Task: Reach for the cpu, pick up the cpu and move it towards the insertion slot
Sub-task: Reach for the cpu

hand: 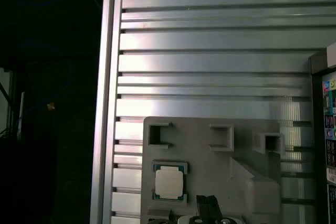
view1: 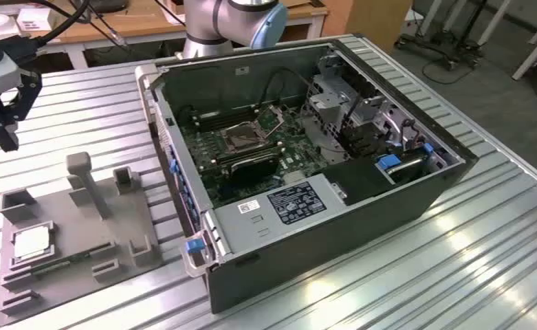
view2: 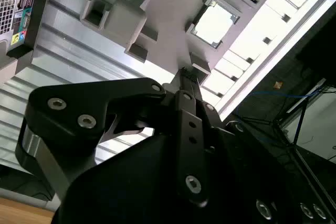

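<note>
The cpu point(view1: 31, 242), a silvery square chip, lies flat in a recess of the grey plastic tray point(view1: 126, 220) at the exterior view's left. It also shows in both wrist views, as the cpu point(view2: 214, 23) and the cpu point(hand: 169, 183). My gripper point(view1: 7, 141) hangs above the table beyond the tray's far end, well clear of the chip, shut with nothing in it. Its tip point(hand: 207, 203) sits beside the chip in the first wrist view. The insertion slot point(view1: 243, 135), a silver-framed socket with a dark centre, sits on the green board inside the open computer case.
The open computer case point(view1: 342, 227) lies on its side on the ribbed metal table point(view1: 452, 268). Upright grey posts point(view1: 80, 172) rise from the tray, and a green memory stick point(view1: 62, 262) lies next to the cpu. A table edge point(hand: 107, 103) runs close by the tray's left side.
</note>
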`<action>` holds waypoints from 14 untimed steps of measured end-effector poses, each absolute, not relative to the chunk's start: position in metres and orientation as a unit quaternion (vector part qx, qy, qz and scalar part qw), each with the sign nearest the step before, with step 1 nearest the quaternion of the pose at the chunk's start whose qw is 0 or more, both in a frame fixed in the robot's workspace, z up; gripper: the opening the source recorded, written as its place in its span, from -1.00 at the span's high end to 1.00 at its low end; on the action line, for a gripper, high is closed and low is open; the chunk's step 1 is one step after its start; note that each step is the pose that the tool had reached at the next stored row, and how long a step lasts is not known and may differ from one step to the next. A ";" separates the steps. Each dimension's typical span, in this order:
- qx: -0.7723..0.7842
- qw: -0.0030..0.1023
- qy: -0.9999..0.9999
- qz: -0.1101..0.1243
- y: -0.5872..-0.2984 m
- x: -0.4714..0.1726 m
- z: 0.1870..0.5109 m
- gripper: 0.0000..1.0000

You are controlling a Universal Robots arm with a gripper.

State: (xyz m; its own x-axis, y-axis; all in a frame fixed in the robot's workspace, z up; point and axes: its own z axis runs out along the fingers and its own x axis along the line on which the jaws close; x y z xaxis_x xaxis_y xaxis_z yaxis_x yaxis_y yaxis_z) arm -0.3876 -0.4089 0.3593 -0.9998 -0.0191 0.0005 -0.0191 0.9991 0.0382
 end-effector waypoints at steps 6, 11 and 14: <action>0.010 0.000 -1.000 -0.019 -0.410 -0.388 0.359 0.80; 0.010 0.000 -1.000 -0.019 -0.411 -0.388 0.359 0.80; 0.010 0.000 -1.000 -0.019 -0.412 -0.388 0.359 0.80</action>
State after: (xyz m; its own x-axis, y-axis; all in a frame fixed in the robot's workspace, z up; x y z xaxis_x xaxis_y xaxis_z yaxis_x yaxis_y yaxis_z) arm -0.3876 -0.4116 0.3585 -0.9998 -0.0191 0.0005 -0.0190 0.9991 0.0382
